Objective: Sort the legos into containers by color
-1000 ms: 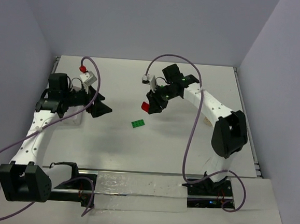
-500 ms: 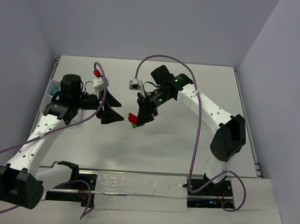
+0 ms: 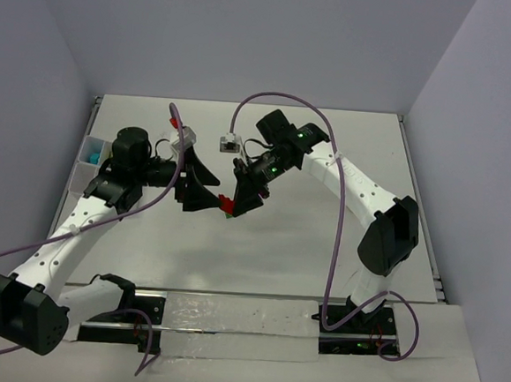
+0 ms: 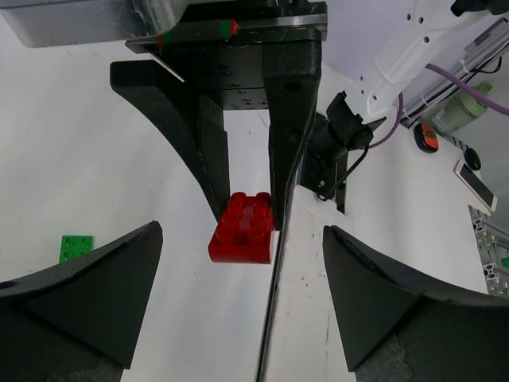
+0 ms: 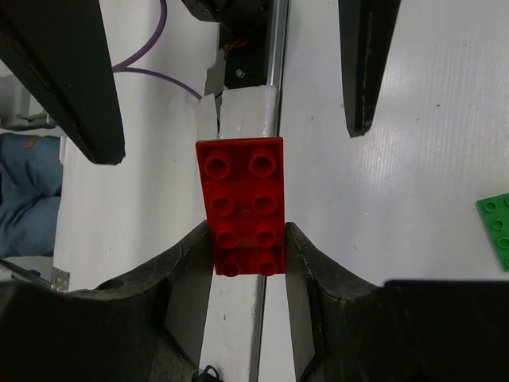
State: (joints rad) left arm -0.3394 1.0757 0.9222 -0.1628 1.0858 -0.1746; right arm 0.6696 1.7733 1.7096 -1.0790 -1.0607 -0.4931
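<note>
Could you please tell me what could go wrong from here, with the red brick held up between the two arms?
1. The right jaws pinch only one end of the red brick; the left jaws stand wide open facing it, so an early release would likely drop it.
2. The two pairs of jaws are nearly tip to tip; a small misalignment could knock the brick loose.

Right of my right gripper (image 5: 246,231), the green lego (image 5: 495,229) is cut off by the wrist view's edge. From above, that gripper and the red lego hide most of the green one.
</note>
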